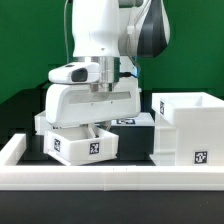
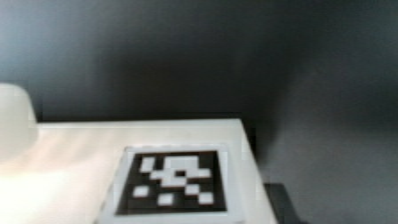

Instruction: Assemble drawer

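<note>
The large white cube-shaped drawer housing (image 1: 190, 128) stands at the exterior view's right, open side up, with a tag on its front. A smaller white tray (image 1: 82, 146) with tags on its front sits left of centre, slightly tilted. My gripper (image 1: 93, 124) hangs straight over this tray, and its fingertips are hidden by the hand and the tray's wall. A second white part with a tag (image 1: 133, 121) lies just behind, between the tray and the housing. The wrist view is blurred and shows a white face with a tag (image 2: 178, 182) very close; a fingertip shows at the left edge.
A long low white rail (image 1: 110, 178) runs along the table's front and up its left side. The table top is black and a green wall stands behind. In the wrist view a rounded white shape (image 2: 15, 120) shows at the edge.
</note>
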{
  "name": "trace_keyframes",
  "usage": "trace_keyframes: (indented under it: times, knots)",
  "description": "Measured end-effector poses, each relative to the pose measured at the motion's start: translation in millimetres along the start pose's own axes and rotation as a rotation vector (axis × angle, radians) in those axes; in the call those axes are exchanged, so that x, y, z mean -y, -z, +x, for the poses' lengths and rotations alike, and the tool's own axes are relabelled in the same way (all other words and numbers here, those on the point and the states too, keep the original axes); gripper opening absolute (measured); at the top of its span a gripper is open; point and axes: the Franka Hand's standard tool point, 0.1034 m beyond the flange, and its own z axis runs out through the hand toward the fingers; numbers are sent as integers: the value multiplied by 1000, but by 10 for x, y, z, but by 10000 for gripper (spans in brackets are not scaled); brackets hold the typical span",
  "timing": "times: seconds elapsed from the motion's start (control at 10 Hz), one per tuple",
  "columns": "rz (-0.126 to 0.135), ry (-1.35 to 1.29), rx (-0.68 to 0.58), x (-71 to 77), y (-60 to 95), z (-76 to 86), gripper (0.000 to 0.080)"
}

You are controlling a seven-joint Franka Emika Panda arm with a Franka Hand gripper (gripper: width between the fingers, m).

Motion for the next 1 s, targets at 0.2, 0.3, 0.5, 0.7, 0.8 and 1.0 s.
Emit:
trace_keyframes:
  times: [0.2, 0.3, 0.5, 0.7, 0.8, 1.0]
  knots:
    - [11, 196, 10, 10, 23, 38, 42]
    - [19, 311, 19, 11, 73, 113, 42]
    - [22, 469, 29, -44, 108, 154, 42]
    - [21, 547, 33, -56, 102, 141, 42]
    - [22, 546, 34, -54, 95, 135, 42]
    - [23, 584, 36, -37, 91, 160, 42]
